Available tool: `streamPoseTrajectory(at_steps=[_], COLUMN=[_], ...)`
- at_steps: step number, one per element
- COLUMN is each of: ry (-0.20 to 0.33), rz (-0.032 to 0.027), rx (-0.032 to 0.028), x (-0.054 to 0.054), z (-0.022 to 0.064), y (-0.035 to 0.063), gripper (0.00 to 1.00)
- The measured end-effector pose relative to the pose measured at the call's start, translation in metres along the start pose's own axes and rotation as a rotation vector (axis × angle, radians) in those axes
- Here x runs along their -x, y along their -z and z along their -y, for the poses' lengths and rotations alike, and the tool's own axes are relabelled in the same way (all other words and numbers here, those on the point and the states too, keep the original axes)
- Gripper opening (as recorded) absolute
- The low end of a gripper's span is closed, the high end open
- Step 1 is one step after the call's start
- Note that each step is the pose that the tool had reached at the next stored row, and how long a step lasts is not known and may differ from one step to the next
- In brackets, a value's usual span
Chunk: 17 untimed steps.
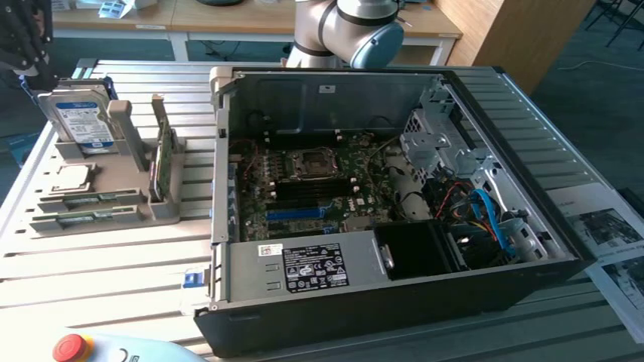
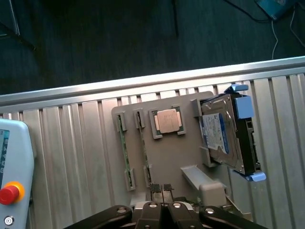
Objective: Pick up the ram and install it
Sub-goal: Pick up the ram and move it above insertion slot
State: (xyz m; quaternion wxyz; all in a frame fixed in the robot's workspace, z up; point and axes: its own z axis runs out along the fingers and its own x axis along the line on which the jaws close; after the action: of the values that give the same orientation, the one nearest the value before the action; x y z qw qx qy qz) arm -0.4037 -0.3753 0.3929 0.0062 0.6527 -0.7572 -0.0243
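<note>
Two ram sticks lie edge-up in slots of a grey holder (image 1: 151,207) on the slatted table, at the exterior view's left: one ram stick (image 1: 89,200) and a second ram stick (image 1: 86,219). In the wrist view they are thin green strips, a ram stick (image 2: 123,148) and another ram stick (image 2: 143,150), on the holder (image 2: 176,152). My gripper (image 2: 161,187) hangs above the holder with its fingers shut together and nothing between them, its tips well above the sticks. The open computer case (image 1: 563,249) shows its motherboard (image 1: 312,185).
The holder also carries a silver hard drive (image 1: 81,117) (image 2: 221,136), a processor chip (image 1: 72,177) (image 2: 167,120) and an upright green card (image 1: 161,162). A pendant with a red button (image 1: 72,347) (image 2: 9,193) lies at the table's edge. Papers (image 1: 614,234) lie beside the case.
</note>
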Motion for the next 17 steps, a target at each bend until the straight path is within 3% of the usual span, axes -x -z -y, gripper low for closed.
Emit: streamPoseTrajectory(at_steps=[6,17], ry=[0.071,0.072], rz=[-0.0032,-0.0033], rx=[0.0017,0.0017], x=[0.0000,0.0000], z=[0.0000,0.0000], y=[0.0000,0.0000], gripper=[0.10,0.10])
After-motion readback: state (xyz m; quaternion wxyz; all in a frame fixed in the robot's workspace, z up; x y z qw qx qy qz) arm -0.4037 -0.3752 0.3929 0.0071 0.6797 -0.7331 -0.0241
